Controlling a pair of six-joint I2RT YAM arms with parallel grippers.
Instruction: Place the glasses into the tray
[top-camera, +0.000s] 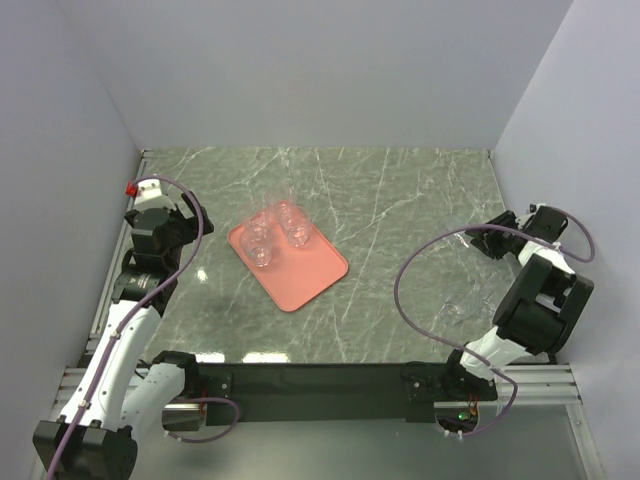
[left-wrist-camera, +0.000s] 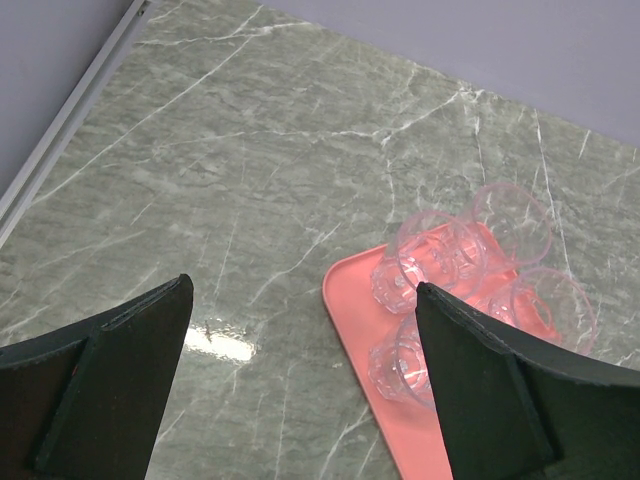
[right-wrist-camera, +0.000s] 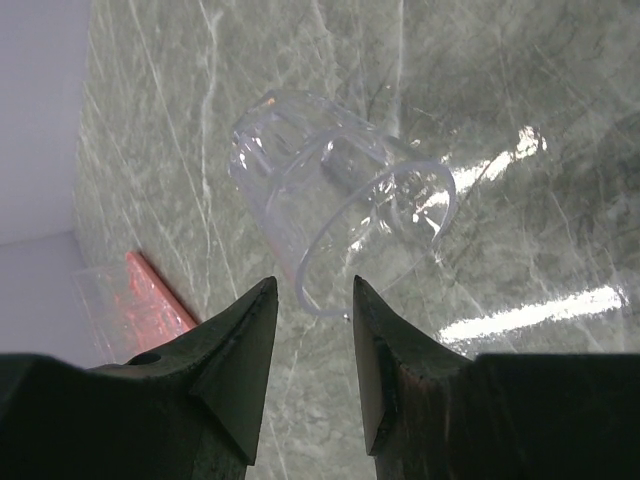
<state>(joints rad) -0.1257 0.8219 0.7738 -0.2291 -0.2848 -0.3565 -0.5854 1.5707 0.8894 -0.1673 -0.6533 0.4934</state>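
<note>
The salmon-pink tray (top-camera: 312, 272) lies left of centre on the marble table. Several clear glasses (top-camera: 291, 226) stand together at its far end; they also show in the left wrist view (left-wrist-camera: 440, 252) on the tray (left-wrist-camera: 400, 425). My left gripper (top-camera: 195, 222) hangs open and empty left of the tray, its jaws wide apart (left-wrist-camera: 305, 290). My right gripper (top-camera: 490, 238) is at the far right. One more clear glass (right-wrist-camera: 340, 215) lies on its side on the table just beyond its slightly parted jaws (right-wrist-camera: 310, 285); its rim dips between the tips, not clamped.
Grey walls close in the table on the left, back and right. A metal rail (left-wrist-camera: 70, 110) runs along the left edge. A corner of the tray (right-wrist-camera: 150, 295) shows far off in the right wrist view. Purple cables loop beside both arms.
</note>
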